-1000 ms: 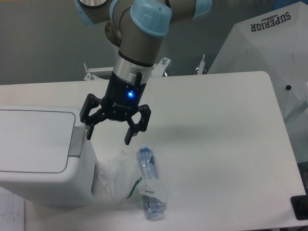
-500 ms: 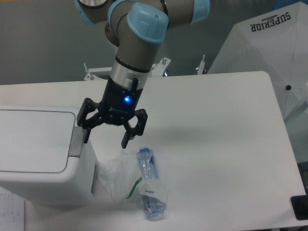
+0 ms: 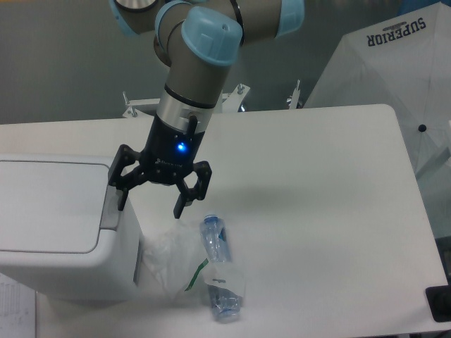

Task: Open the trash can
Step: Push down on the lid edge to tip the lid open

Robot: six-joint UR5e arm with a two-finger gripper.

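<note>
**Gripper edges toward the bin's grey tab**

Leftward and a little lower is where the black two-finger gripper [image 3: 149, 204] has drifted over the last second, so its left finger now hangs right at the near-right edge of the bin, where a second ago it already sat, barely farther right. Its fingers are spread wide with nothing between them, and a blue light glows on the gripper body.

The large white boxy plastic trash can [image 3: 67, 232] sits at the left of the white table [image 3: 317, 197], close to the near edge, its flat lid down. The grey rectangular push tab [image 3: 112, 208] lies along the lid's right side, just beside the left fingertip; I cannot tell whether they touch.

Right of the bin, near the front, a thin crumpled white plastic bag [image 3: 168, 257] lies against its wall, and a small clear plastic bottle [image 3: 220, 271] rests on its side partly on the bag. Neither has shifted.
</note>
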